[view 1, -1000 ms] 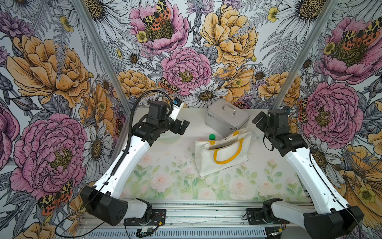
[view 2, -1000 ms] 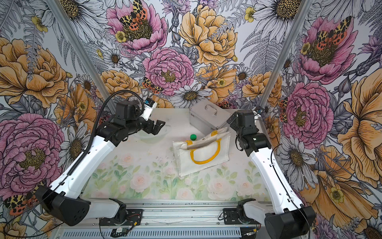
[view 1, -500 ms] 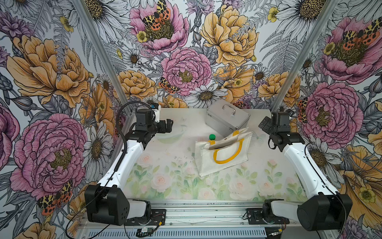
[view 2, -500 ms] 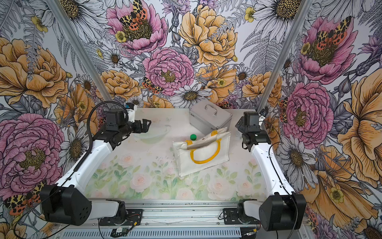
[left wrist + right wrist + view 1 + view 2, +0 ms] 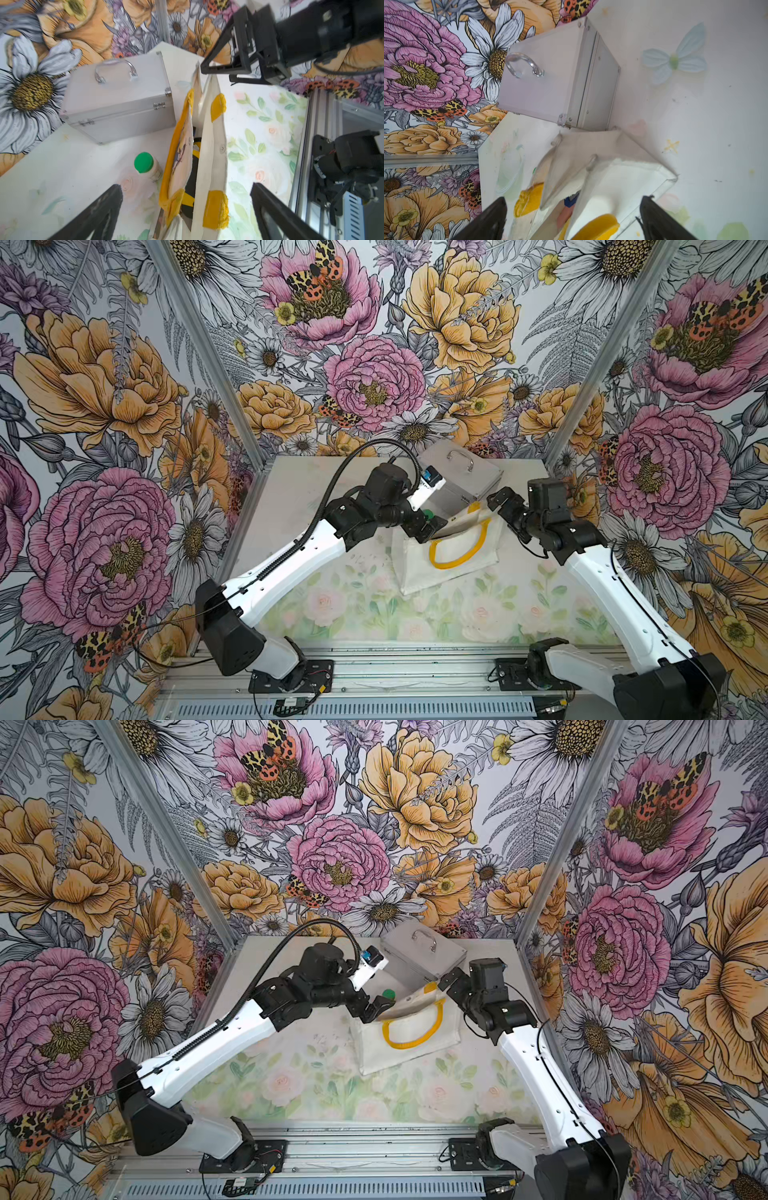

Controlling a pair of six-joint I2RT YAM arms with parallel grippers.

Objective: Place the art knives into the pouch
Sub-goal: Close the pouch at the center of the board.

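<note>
Left wrist view, nearest first: the left fingers (image 5: pixel 99 212) stand spread wide and hold nothing, and the near end of the pouch (image 5: pixel 214 133) shows between their tips. The pouch is a white fabric bag with yellow loop handles. It lies on the counter (image 5: pixel 62 166) with its mouth gaping.

Down in that gap sits a black-and-yellow thing (image 5: pixel 193 172). It is probably the art knife, though too little shows to be sure. No knife is visible on the counter or in either arm's grasp.

Just beside the pouch stands a small bottle with a green cap (image 5: pixel 143 160). Beyond it sits a shut silver case (image 5: pixel 120 108), close to the pouch's far corner. Farthest off, the right fingers (image 5: pixel 224 66) hang at the far end of the pouch mouth, also wide apart and empty.

If the knife is indeed inside, the step in hand looks like bringing both arms in to the pouch. To do that well, each arm should keep clear above the mouth while coming in. The tips should keep out of the yellow loops and off the fabric rim, so the pouch is not dragged and the bottle is not toppled.
</note>
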